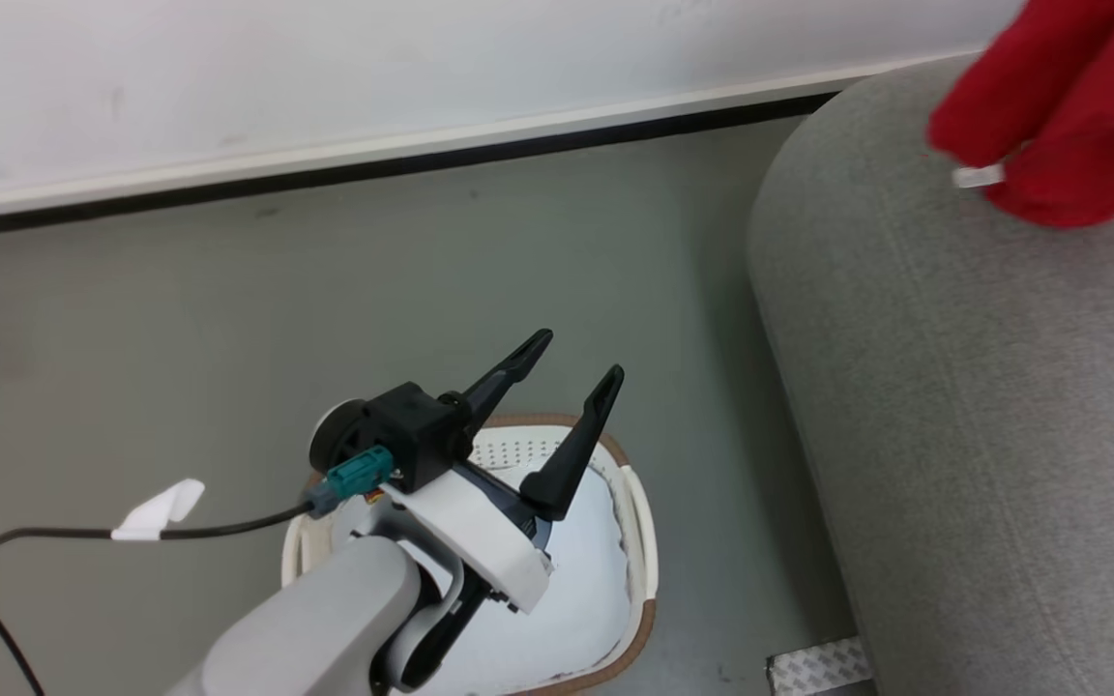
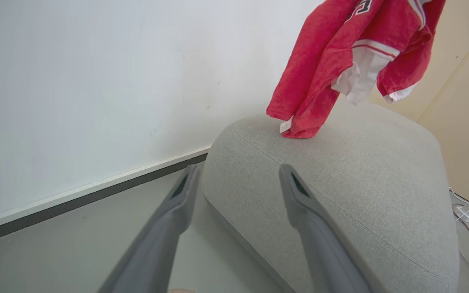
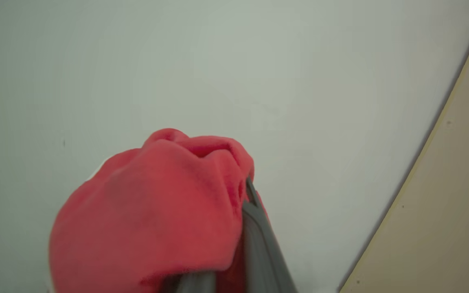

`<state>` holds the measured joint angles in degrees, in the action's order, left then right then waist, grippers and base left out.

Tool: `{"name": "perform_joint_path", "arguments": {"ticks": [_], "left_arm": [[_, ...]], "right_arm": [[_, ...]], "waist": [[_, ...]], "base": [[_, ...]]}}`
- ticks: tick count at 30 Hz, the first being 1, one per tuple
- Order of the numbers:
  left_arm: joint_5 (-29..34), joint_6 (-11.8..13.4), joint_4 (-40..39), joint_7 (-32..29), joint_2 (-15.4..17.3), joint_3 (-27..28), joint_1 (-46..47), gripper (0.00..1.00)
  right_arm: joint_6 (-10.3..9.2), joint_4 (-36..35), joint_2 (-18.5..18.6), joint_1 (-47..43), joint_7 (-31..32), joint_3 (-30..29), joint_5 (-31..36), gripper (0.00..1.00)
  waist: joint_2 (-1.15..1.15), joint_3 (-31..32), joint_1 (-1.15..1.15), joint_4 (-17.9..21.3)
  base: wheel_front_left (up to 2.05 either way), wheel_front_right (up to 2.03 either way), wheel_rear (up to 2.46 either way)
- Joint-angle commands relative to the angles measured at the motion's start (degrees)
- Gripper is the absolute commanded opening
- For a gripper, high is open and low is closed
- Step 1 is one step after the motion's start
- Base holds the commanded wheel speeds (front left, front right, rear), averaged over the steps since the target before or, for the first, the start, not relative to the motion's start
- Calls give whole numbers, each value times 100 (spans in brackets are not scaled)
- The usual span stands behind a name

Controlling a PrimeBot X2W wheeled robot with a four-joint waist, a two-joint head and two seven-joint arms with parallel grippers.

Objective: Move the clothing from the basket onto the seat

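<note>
Step in hand: set-down of the clothing (image 2: 332, 61) on the seat (image 2: 360, 183).

- Right gripper (image 3: 246, 211): clenched on a bunched red fold. One dark finger shows beside the cloth, the other is buried in it.
- Left gripper (image 1: 578, 355): fingers spread wide, holding nothing, off the seat's side and over the basket (image 1: 639, 541).
- Clothing: hangs above the seat's wall-side end. The lowest fold and its small white tag look to be just touching the seat top, and the rest hangs in the air above.
- Basket: on the floor beside the seat. What shows of its inside is pale, and the left arm hides part of it.

Doing it well, as I judge it: carry the bundle further in over the seat's middle before letting go, since the cloth now sits near the rounded edge and could slide off to the floor. Lower until most of the cloth lies slack on the seat, then release and lift straight up so the fingers do not drag it.

Look of the cloth: bright red, soft and fleecy at the grip. It has white stripe trim, a white lining patch, and black-and-white lettering partly cut off at the top of the left wrist view.
</note>
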<state>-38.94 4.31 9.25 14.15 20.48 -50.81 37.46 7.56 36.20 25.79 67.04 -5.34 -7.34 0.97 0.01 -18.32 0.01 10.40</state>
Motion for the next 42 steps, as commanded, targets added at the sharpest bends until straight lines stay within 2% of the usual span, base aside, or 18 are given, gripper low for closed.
{"name": "perform_joint_path", "arguments": {"ticks": [1,3,8,14,15,16,17,23,31,42], "left_arm": [[86,-23,25,19,-17,-12,66,100],[91,-66,68,23,-58,-43,92,100],[125,-126,186,37,-121,-104,120,100],[103,-157,263,47,-52,-113,95,100],[103,-157,263,47,-52,-113,95,100],[80,-155,276,50,-28,-104,72,100],[65,-153,291,51,-14,-98,55,100],[-15,-66,338,57,55,-18,-110,100],[-89,95,321,91,185,147,-466,100],[-88,325,175,103,343,509,-1119,100]], "right_arm": [[-14,146,97,103,-32,-193,108,0],[-14,445,126,35,-117,-610,341,0],[-14,1101,-77,-579,-355,-1674,1010,0],[-14,1365,-587,-1348,-409,-3163,1906,1],[-14,1365,-587,-1348,-409,-3163,1906,1],[-14,1302,-755,-1491,-453,-3521,2216,77],[-14,1274,-857,-1542,-475,-3670,2356,100],[-14,1360,-1295,-1784,-737,-3927,2897,100],[-14,1296,-1621,-2193,-984,-3656,2840,100],[-14,-484,-2077,-3754,-983,-2396,1809,100]], "waist": [[-1,-152,-1,-147],[-1,-224,-1,-242],[-1,-356,-1,-420],[-1,-428,-1,-518],[-1,-428,-1,-518],[-1,-413,-1,-516],[-1,-394,-1,-508],[-1,-170,-1,-402],[-1,228,-1,-206],[-1,796,-1,-124]], "base": [[0,0,0],[0,0,0],[0,0,0],[0,0,0],[0,0,0],[0,0,0],[0,0,0],[0,0,0],[0,0,0],[0,0,0]]}}
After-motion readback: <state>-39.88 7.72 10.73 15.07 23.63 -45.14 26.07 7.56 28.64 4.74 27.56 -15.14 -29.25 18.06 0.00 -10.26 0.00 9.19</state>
